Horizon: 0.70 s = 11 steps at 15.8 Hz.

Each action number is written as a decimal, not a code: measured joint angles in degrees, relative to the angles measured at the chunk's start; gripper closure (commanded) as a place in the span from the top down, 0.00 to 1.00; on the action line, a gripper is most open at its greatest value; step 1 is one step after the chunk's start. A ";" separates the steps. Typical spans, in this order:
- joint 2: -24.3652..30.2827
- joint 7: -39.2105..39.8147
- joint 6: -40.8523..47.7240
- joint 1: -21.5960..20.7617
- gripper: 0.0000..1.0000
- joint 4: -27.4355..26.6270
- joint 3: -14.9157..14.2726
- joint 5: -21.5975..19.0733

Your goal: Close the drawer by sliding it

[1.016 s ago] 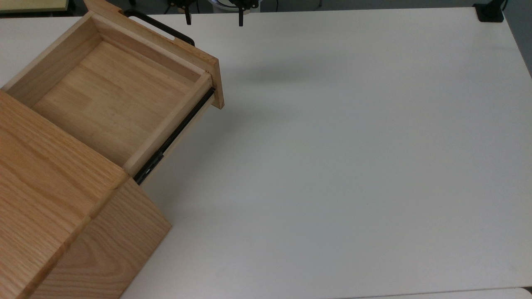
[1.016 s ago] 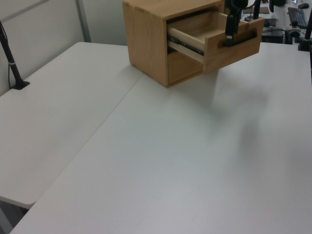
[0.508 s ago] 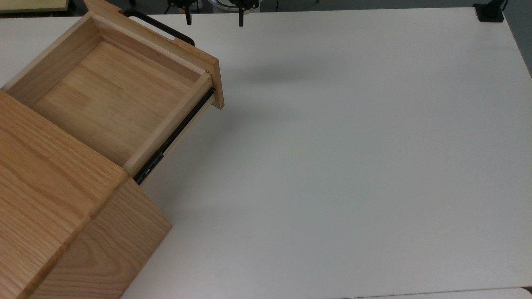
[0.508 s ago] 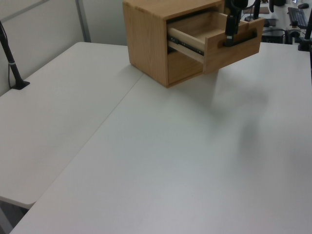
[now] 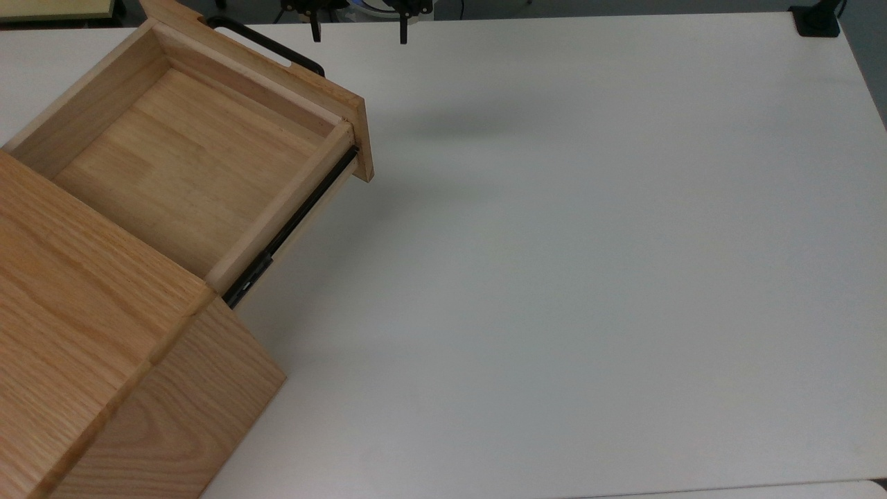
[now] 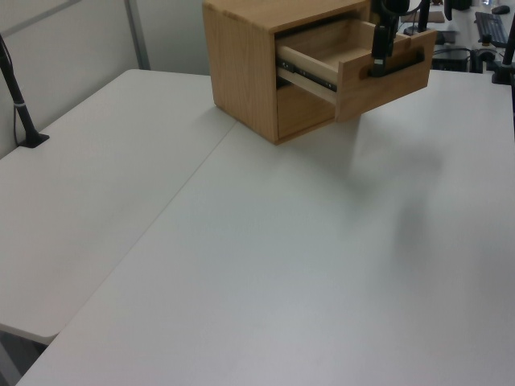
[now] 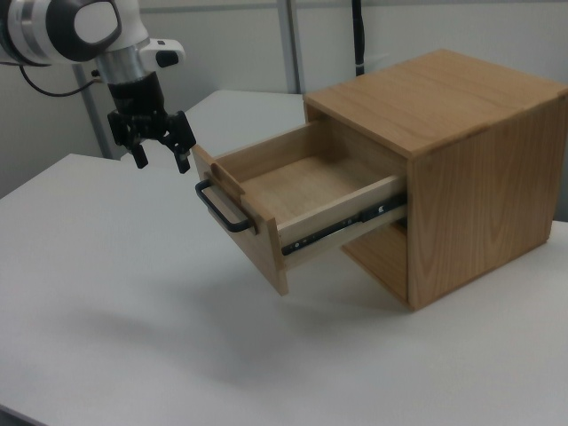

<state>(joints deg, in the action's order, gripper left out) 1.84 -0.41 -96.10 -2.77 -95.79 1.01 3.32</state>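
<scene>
Light wood drawer (image 7: 293,200), pulled well out of the cabinet (image 7: 453,160) on the white desk (image 7: 133,302), sits centre-frame in the right view, its black handle (image 7: 222,211) just lower right of the spread, empty fingers (image 7: 139,160), not touching them.

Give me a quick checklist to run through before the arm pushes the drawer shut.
1. Drawer pulled out of the cabinet: ok, open.
2. Drawer inside free of items: ok.
3. Gripper open and holding nothing: ok.
4. Gripper touching the front panel: not ok, it hangs apart from it, above the table.
5. Handle free: ok.
6. Side rail free of blockage: ok.
</scene>
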 measured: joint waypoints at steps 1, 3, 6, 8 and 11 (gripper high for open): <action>0.00 0.00 0.65 0.00 1.00 0.01 0.00 0.00; 0.07 0.04 2.83 0.00 1.00 0.10 0.00 0.00; 0.69 0.15 7.40 -0.12 0.96 0.74 0.01 0.00; 1.59 0.13 11.51 -0.32 0.87 1.18 0.02 -0.01; 3.05 -2.49 15.74 0.07 0.45 1.20 -0.41 -0.35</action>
<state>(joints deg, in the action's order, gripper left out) 4.89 -2.90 -80.36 -2.70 -94.59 0.59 2.96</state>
